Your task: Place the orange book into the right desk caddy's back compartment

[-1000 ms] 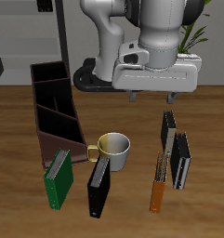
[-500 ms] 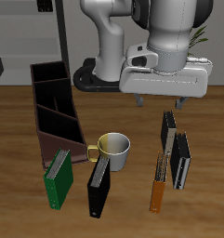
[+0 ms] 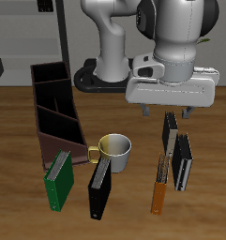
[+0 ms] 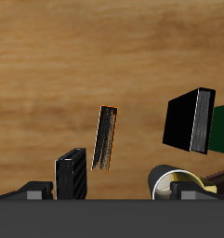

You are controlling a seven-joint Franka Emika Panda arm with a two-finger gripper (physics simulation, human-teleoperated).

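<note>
Hovering above the wooden table (image 3: 11, 141), the gripper (image 3: 168, 112) hangs with its two fingers spread apart and nothing between them, over the cluster of books standing toward the table's front edge. The orange book (image 3: 159, 186) stands upright on the wood beneath and nearer the front edge than the gripper, its brownish-grey page edge facing up in the wrist view (image 4: 105, 138). Beside it rest two dark books, one (image 3: 169, 132) farther back and one (image 3: 183, 161) alongside, neither touching the fingers. A white mug (image 3: 113, 150) with a yellow handle stands between this cluster and the right desk caddy (image 3: 54, 111), a long maroon box running toward the table's back, its back compartment (image 3: 47, 75) open at the far narrow end. A black book (image 3: 99, 186) stands in front of the mug, and a green book (image 3: 57, 180) stands just off the caddy's near end.
</note>
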